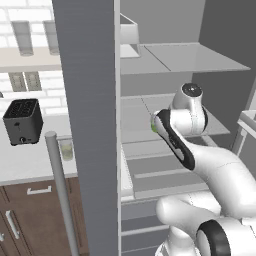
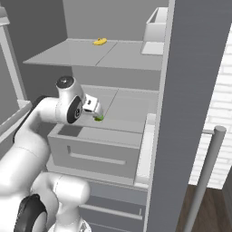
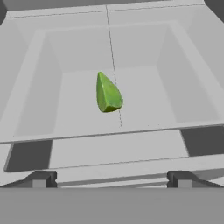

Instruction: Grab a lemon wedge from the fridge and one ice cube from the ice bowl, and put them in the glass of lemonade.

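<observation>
Fridge [image 1: 90, 100]: tall grey cabinet, door swung open and seen edge-on in both base views, its long silver bar handle [image 1: 60, 190] standing in front of the door edge; interior of pale grey shelves, with a grey drawer [image 2: 95, 152] pulled forward below them. Lemon wedge [image 3: 107, 94]: small yellowish-green piece, pointed end toward the top of the hand view, lying on the clear glass shelf above the drawer, which shows through it; in the right base view it shows as a green speck [image 2: 98, 118] just beside the fingertips, and in the left base view as a green sliver [image 1: 153, 126] at the edge of the wrist. Gripper [image 3: 111, 178]: reached into the fridge over the drawer, jaws spread wide with nothing between them, the two dark fingertips [image 3: 41, 178] standing either side of the wedge's line and short of it, not touching. Glass of lemonade [image 1: 66, 150]: short clear tumbler of pale yellow-green liquid, on the light counter [image 1: 25, 160] left of the fridge door, partly behind the handle. Toaster [image 1: 23, 121]: black, on the same counter, left of the glass. Small yellow item [image 2: 100, 41]: on the upper fridge shelf, too small to identify. White box [image 2: 156, 28]: on the same upper shelf, next to the door.
</observation>
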